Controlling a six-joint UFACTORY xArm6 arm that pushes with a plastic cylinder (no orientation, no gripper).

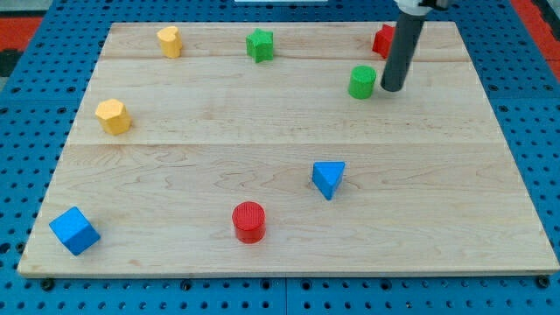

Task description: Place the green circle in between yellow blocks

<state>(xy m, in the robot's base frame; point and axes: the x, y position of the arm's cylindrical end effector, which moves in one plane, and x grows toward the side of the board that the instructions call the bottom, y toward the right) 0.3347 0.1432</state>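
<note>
The green circle is a short green cylinder standing at the upper right of the wooden board. My tip rests on the board just to the right of it, nearly touching its side. One yellow block sits near the board's top left edge. A second yellow block sits lower at the left side. The rod rises toward the view's top right.
A green star-like block is at the top middle. A red block is partly hidden behind the rod. A blue triangle, a red cylinder and a blue cube lie in the lower half.
</note>
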